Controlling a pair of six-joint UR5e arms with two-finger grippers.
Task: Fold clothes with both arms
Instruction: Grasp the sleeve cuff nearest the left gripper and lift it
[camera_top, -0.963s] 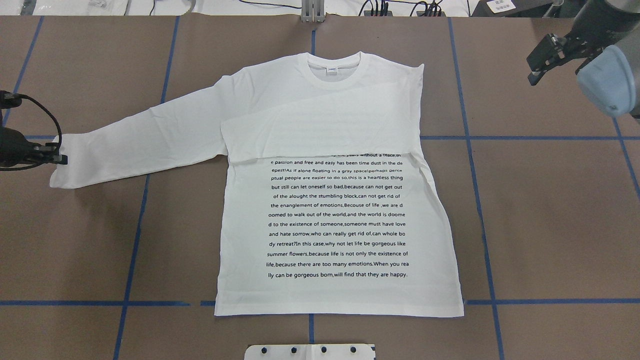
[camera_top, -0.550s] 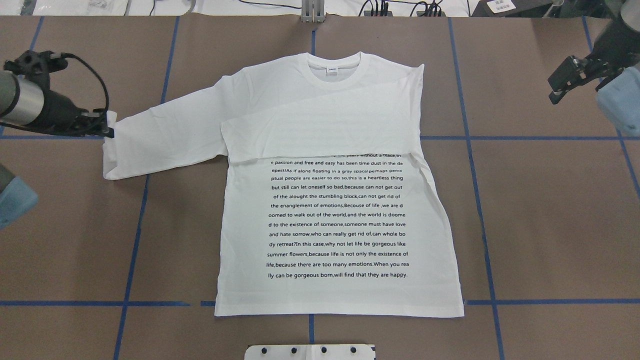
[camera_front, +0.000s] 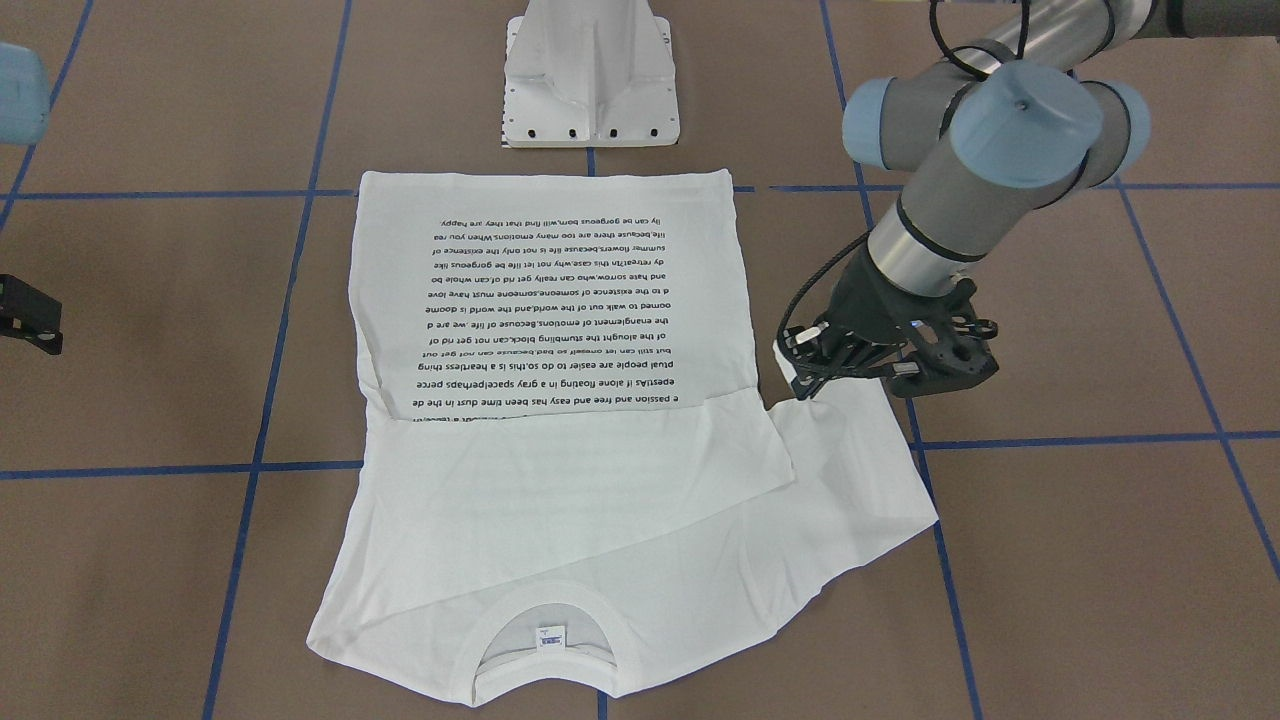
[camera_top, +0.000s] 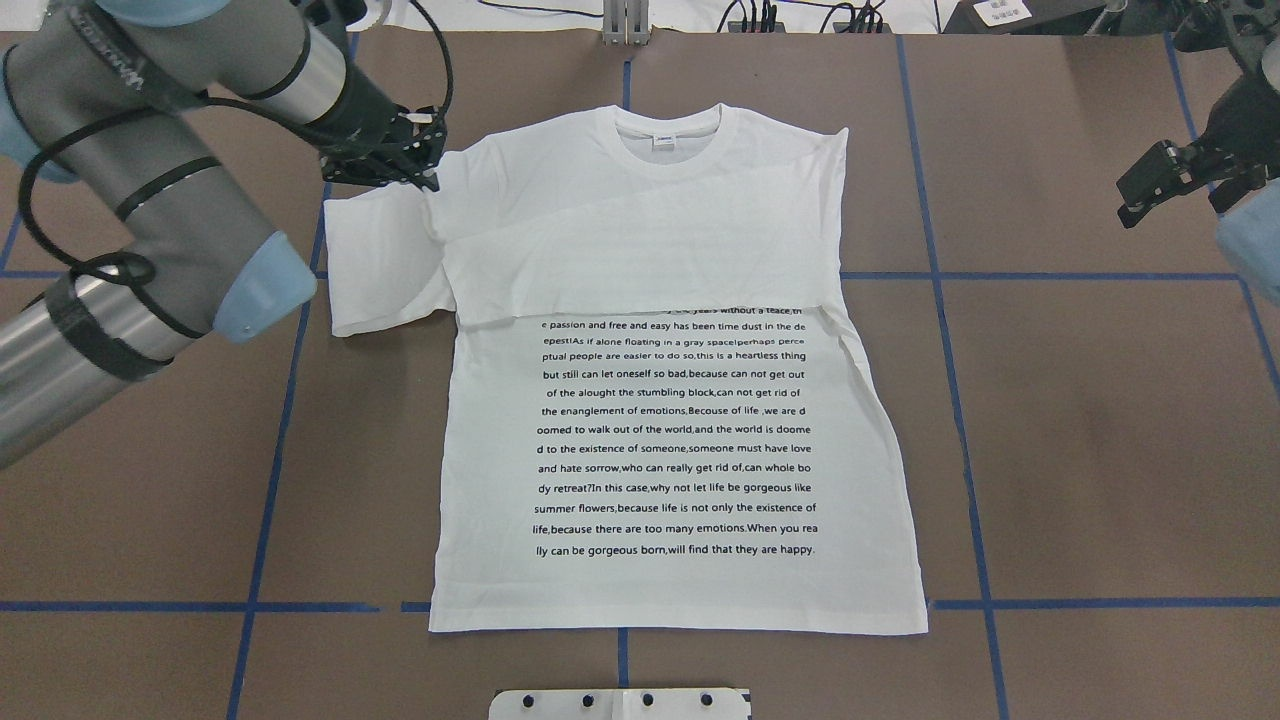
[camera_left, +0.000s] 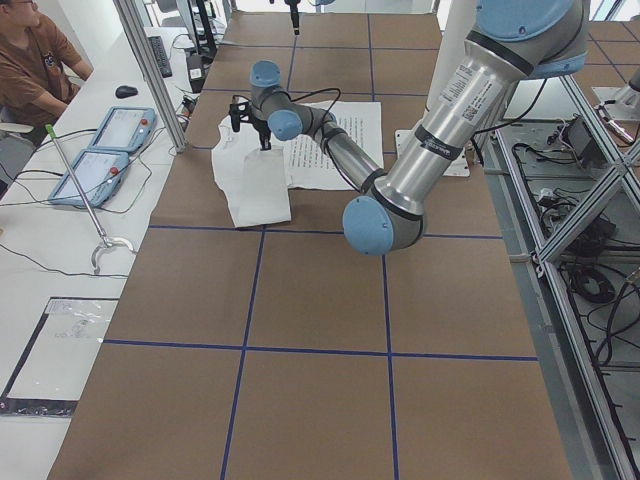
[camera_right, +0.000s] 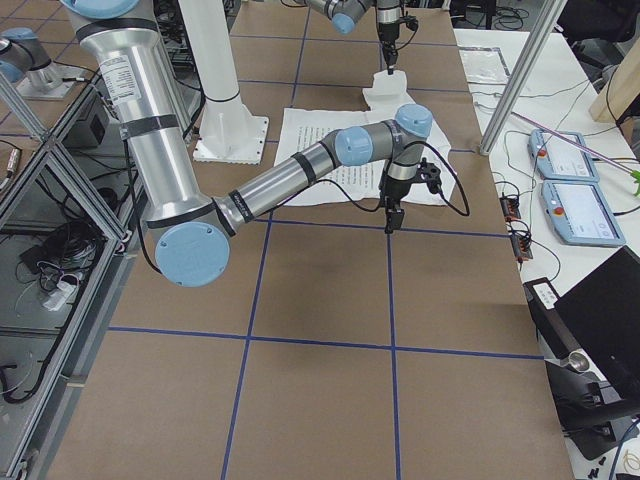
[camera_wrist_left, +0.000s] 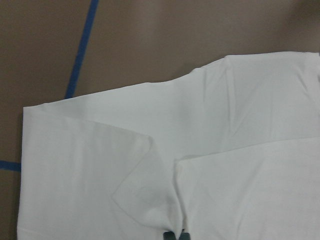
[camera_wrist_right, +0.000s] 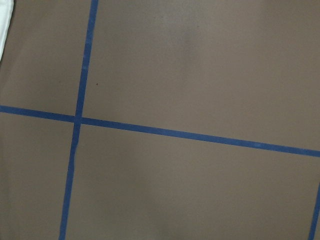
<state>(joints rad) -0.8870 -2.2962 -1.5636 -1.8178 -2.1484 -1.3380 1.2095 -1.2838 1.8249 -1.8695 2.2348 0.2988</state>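
You see the left tool (camera_top: 430, 182) clamped on the cuff of the shirt (camera_top: 680, 450); right tool (camera_top: 1135, 200), well apart from it: open.

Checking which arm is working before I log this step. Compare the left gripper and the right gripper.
The left gripper pinches the sleeve end of the shirt, doubled back toward the shoulder; the right gripper holds nothing. The left gripper is over the cloth; the right gripper hangs over the table, clear of the shirt. Both are black two-finger grippers.
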